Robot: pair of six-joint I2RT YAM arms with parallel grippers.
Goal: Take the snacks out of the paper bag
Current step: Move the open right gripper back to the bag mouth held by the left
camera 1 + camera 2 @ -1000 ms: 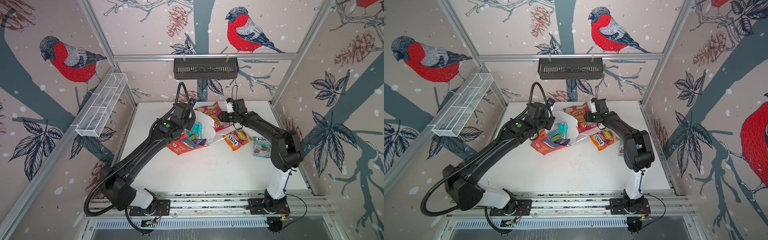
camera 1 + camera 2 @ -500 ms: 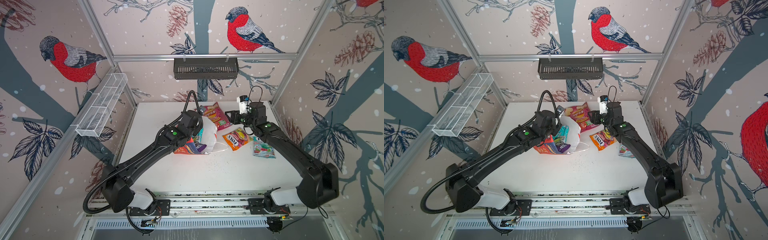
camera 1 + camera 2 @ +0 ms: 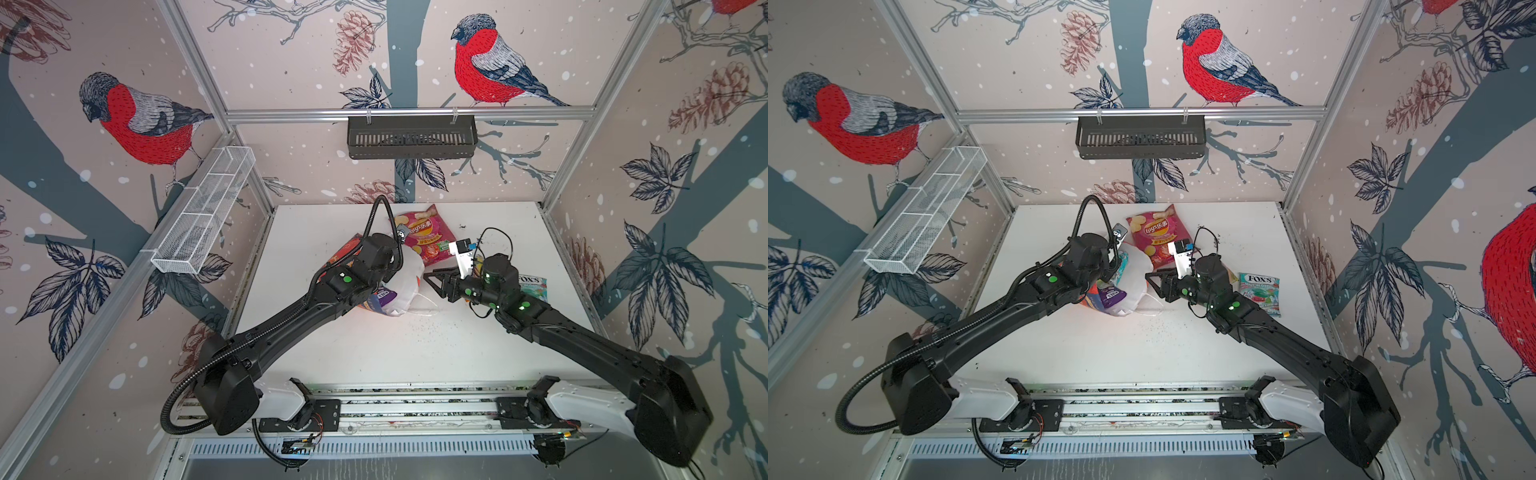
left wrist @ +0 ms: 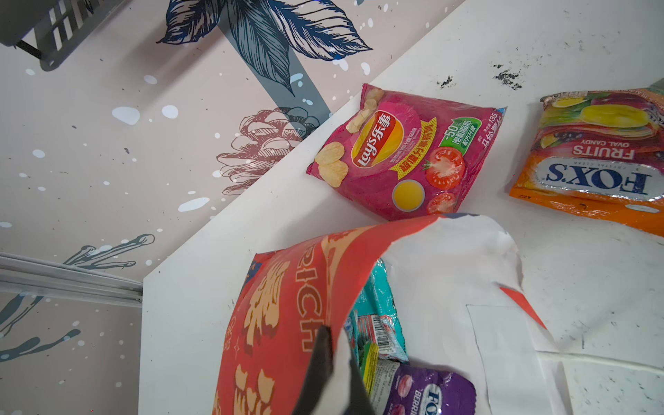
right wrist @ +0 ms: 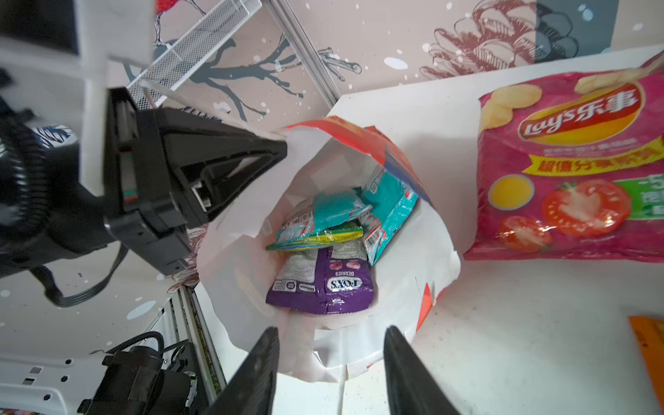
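Your left arm [image 3: 291, 320] and right arm [image 3: 582, 336] are matte black, built of boxy links with rounded joint housings. Each has a glossy white base shell [image 3: 282, 401]. Small round green dots [image 3: 345, 279] mark the forearms. A ribbed black hose [image 3: 163, 411] loops along your left arm. A thin black cable [image 3: 494, 228] arcs over your right wrist, beside a white camera block [image 3: 460, 255] with a blue patch. Your right pincer [image 5: 330, 332] has black tapered fingers [image 5: 257, 366].
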